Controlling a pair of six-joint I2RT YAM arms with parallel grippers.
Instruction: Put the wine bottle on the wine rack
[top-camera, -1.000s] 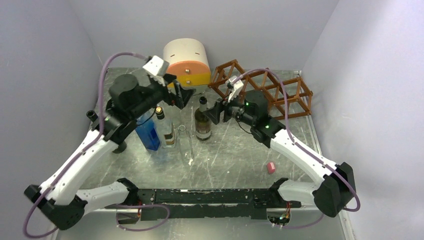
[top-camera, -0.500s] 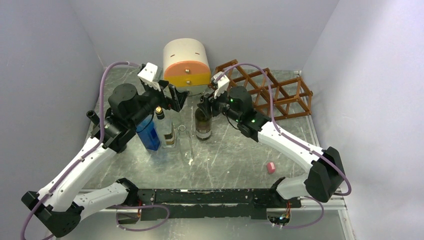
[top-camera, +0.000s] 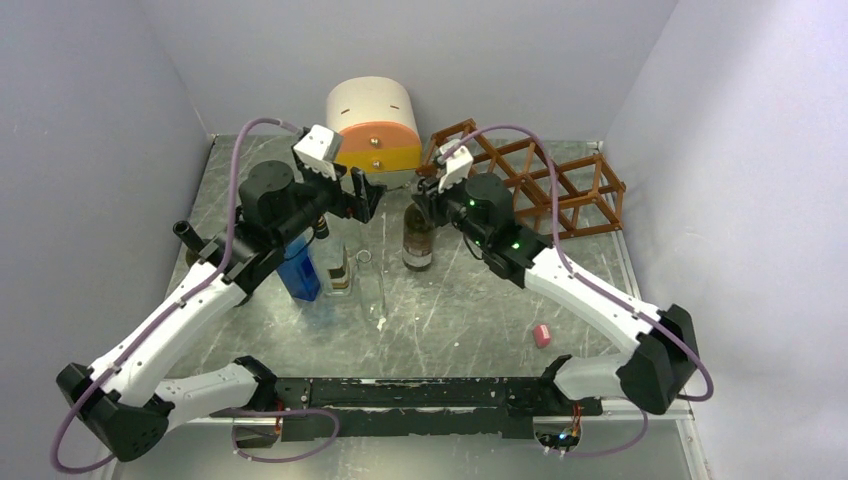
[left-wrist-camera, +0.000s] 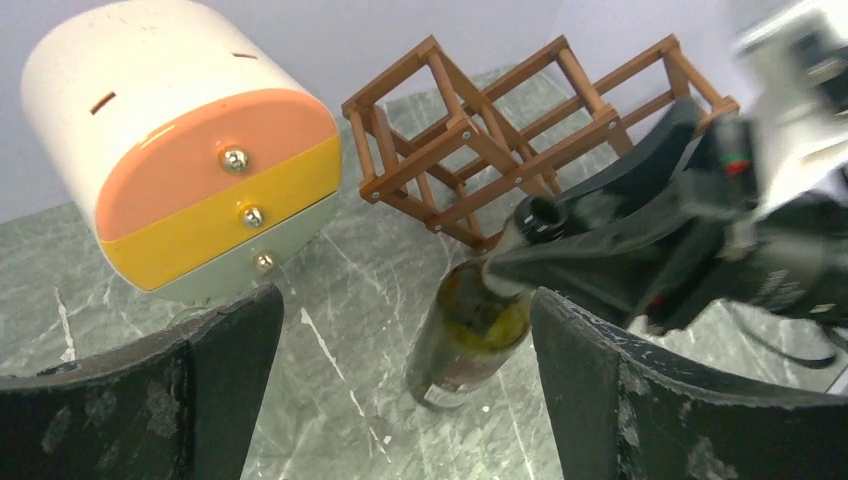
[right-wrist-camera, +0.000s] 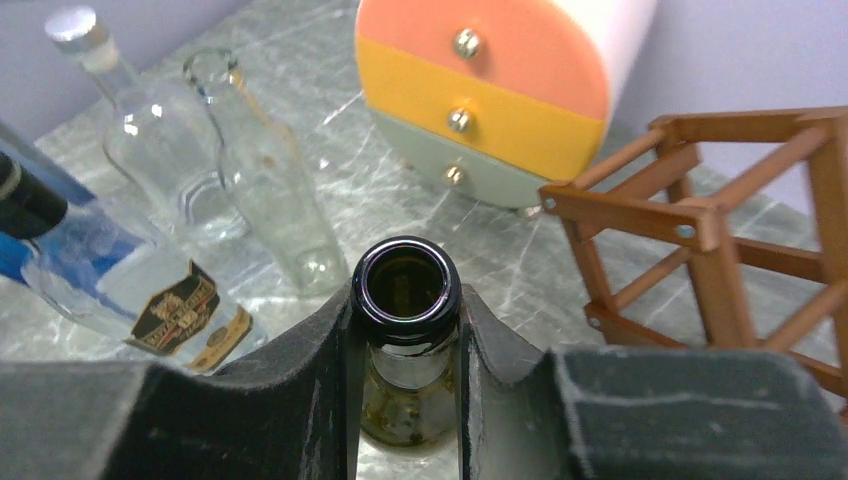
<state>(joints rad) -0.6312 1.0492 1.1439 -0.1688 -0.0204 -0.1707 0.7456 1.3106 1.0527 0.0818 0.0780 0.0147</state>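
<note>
The wine bottle (top-camera: 418, 243) is dark olive glass and is held just above the grey table, left of the wine rack. My right gripper (top-camera: 421, 197) is shut on its neck. In the right wrist view both fingers press just under the open mouth of the wine bottle (right-wrist-camera: 405, 278), which sits in my right gripper (right-wrist-camera: 405, 330). The reddish-brown lattice wine rack (top-camera: 545, 180) stands at the back right with its cells showing nothing inside. My left gripper (top-camera: 366, 196) hangs open left of the bottle. From my left gripper (left-wrist-camera: 405, 320) I see the wine bottle (left-wrist-camera: 470, 335) and the wine rack (left-wrist-camera: 470, 135) beyond its fingers.
A cream-and-orange drawer cabinet (top-camera: 374, 125) stands at the back centre, close to the rack's left end. A blue bottle (top-camera: 298, 265), a labelled clear bottle (top-camera: 340, 268) and a slim glass bottle (top-camera: 379, 290) stand left of the wine bottle. A small pink object (top-camera: 542, 335) lies front right.
My right gripper moved left onto the wine bottle's neck and shut on it, and the bottle has shifted slightly right. My left arm swung a little right, still open.
</note>
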